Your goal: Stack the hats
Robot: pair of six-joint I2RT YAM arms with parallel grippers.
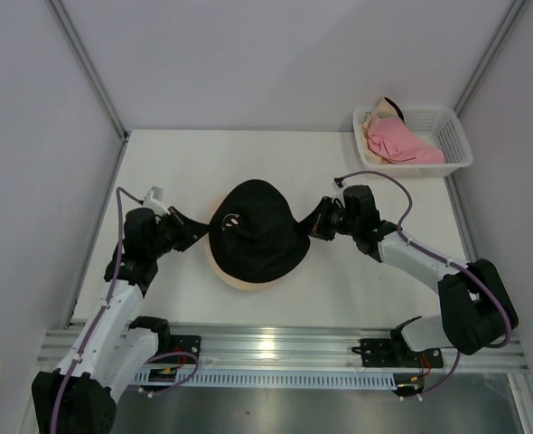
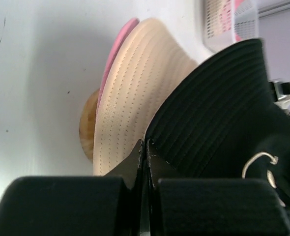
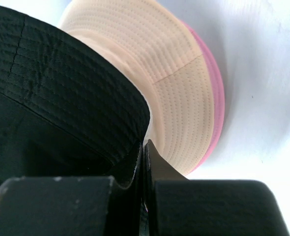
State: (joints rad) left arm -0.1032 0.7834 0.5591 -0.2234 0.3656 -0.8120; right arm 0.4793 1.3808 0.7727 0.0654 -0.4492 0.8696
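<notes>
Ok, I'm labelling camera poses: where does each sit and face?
Top external: above and behind the bases, looking down at the table; both arms show, left gripper and right gripper flanking the black hat.
Left wrist: on the left arm, facing along its fingers to the black hat's brim, peach hat and basket.
Right wrist: same from the opposite side; its fingers show.
Both wrist views share black hat, peach hat and pink hat.

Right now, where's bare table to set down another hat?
Bare table lies beyond the black hat, up to the back wall, left of the basket; another strip runs near the rail. The middle is crowded: left gripper and right gripper flank the hat.
</notes>
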